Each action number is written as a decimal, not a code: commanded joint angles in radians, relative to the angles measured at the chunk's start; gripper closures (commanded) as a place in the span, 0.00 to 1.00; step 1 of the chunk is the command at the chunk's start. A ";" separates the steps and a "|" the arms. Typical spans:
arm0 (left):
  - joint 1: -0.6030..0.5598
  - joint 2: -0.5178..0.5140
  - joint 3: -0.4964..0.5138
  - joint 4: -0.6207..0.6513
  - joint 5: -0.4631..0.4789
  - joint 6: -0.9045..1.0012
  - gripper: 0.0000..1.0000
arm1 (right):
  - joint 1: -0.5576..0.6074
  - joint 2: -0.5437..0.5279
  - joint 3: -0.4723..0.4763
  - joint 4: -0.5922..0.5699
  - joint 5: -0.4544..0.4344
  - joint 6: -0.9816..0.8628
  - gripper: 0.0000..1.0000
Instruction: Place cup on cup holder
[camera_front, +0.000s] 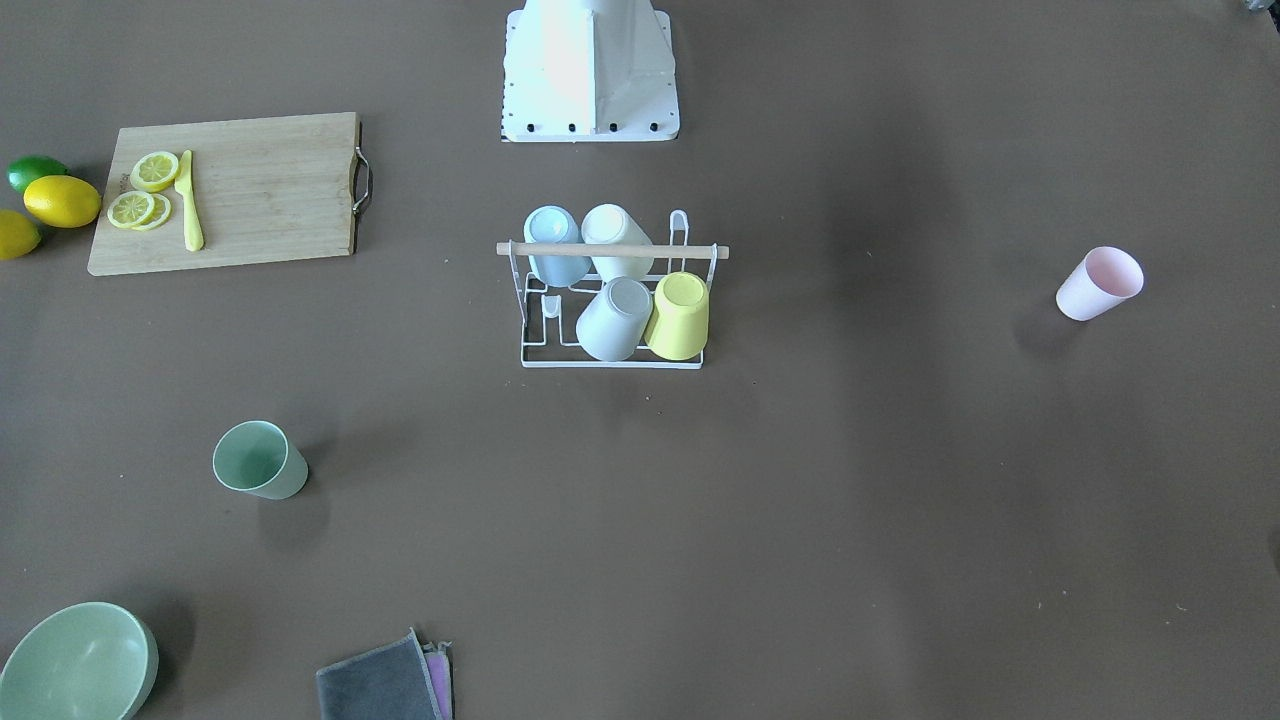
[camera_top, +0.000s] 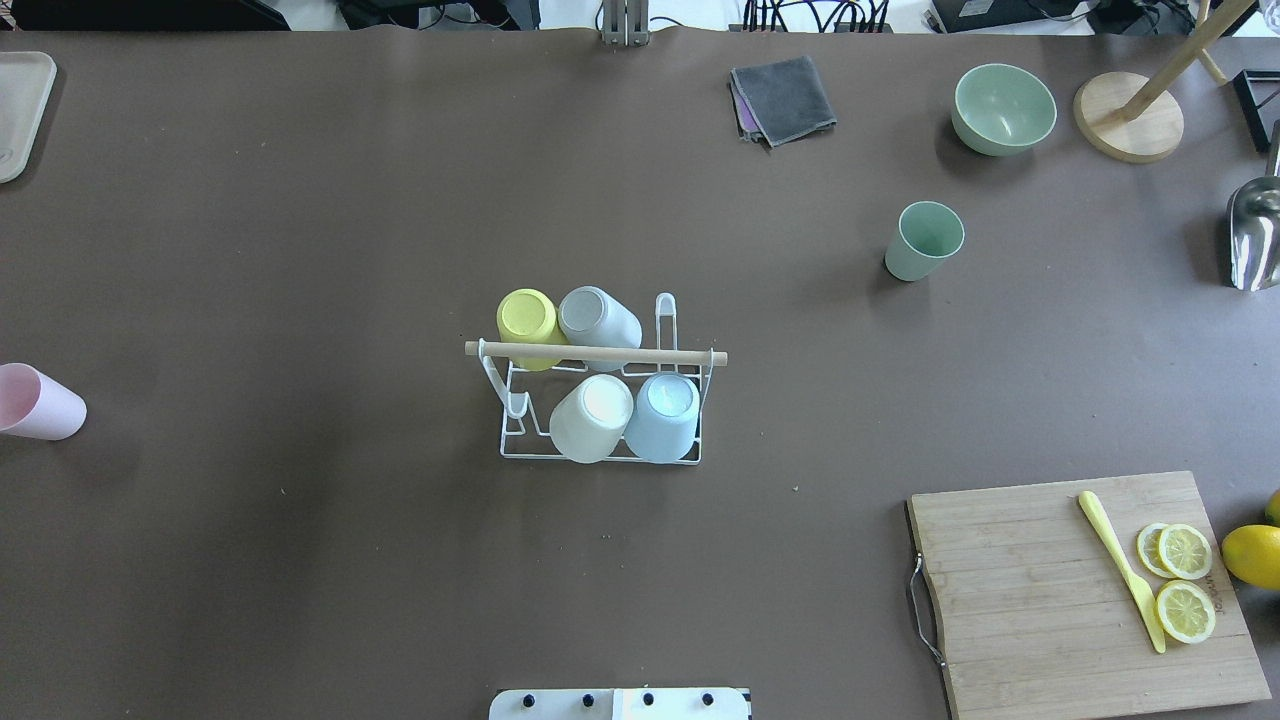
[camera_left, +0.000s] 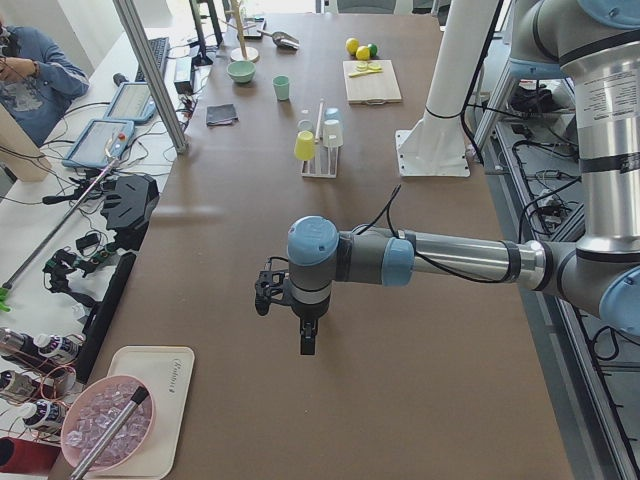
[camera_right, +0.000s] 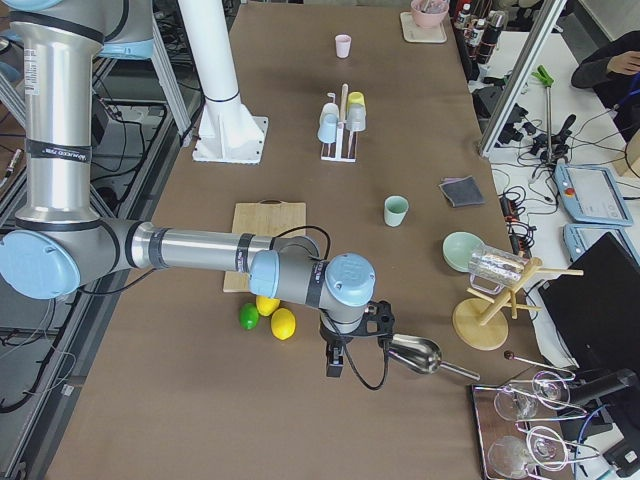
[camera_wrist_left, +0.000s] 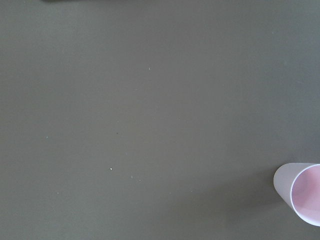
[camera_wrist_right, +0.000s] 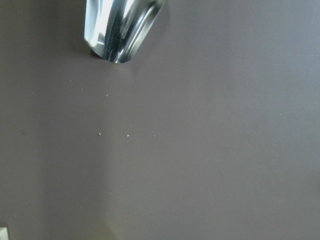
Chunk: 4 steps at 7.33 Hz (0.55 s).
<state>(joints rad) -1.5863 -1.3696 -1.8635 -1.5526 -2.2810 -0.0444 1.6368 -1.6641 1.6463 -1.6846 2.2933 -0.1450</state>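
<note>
The cup holder (camera_top: 595, 352) is a white wire rack with a wooden rod, at the table's middle (camera_front: 612, 250). It holds a yellow, a grey, a white and a blue cup upside down on its prongs. A pink cup (camera_top: 38, 402) stands loose at the robot's left end (camera_front: 1098, 283) and shows in the left wrist view (camera_wrist_left: 300, 197). A green cup (camera_top: 922, 241) stands loose at the far right (camera_front: 260, 461). My left gripper (camera_left: 307, 345) hangs above the table at the left end. My right gripper (camera_right: 335, 365) hangs at the right end. I cannot tell whether either is open.
A cutting board (camera_top: 1050, 590) with lemon slices and a yellow knife lies near right, with lemons (camera_front: 62, 200) beside it. A green bowl (camera_top: 1003, 108), a grey cloth (camera_top: 783, 97), a wooden stand (camera_top: 1128, 115) and a metal scoop (camera_wrist_right: 120, 25) are at the far right.
</note>
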 joint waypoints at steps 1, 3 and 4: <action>0.002 -0.002 0.000 -0.001 0.000 0.000 0.01 | 0.000 0.000 -0.002 0.000 0.000 -0.001 0.00; 0.000 -0.006 0.000 -0.006 0.001 0.000 0.01 | 0.000 0.001 -0.010 0.000 0.002 0.001 0.00; 0.003 -0.011 0.000 -0.006 -0.002 0.001 0.01 | 0.000 0.001 -0.013 0.000 0.003 -0.001 0.00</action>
<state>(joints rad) -1.5853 -1.3758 -1.8638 -1.5572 -2.2808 -0.0442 1.6368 -1.6631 1.6370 -1.6844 2.2946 -0.1450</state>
